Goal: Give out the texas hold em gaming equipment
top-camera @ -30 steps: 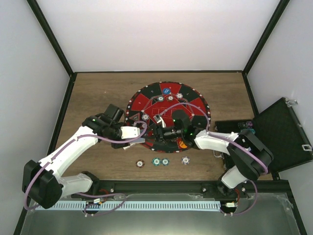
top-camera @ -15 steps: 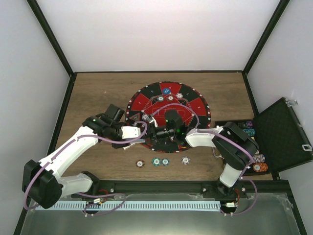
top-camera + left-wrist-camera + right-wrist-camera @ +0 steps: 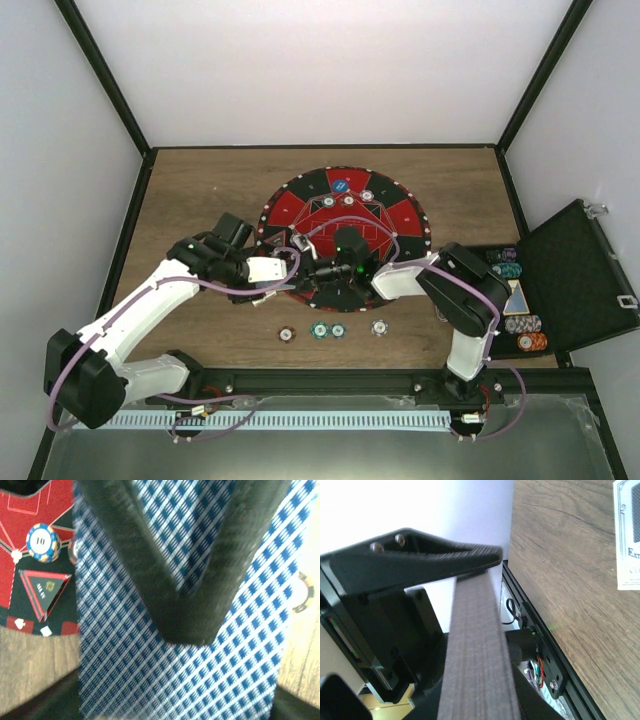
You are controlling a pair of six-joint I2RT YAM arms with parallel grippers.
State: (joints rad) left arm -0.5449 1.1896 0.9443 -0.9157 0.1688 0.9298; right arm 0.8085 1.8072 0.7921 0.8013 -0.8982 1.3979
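Clamping playing cards [image 3: 125,670], the left gripper [image 3: 187,617] is closed.

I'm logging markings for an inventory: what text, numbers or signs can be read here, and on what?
"10" on the blue striped-edge poker chip.
"Ex", cut off, on the white printed card.
Triangular emblem lettering: too blurred.
Blue-checked playing cards: pattern only.
Top view markings: too small.
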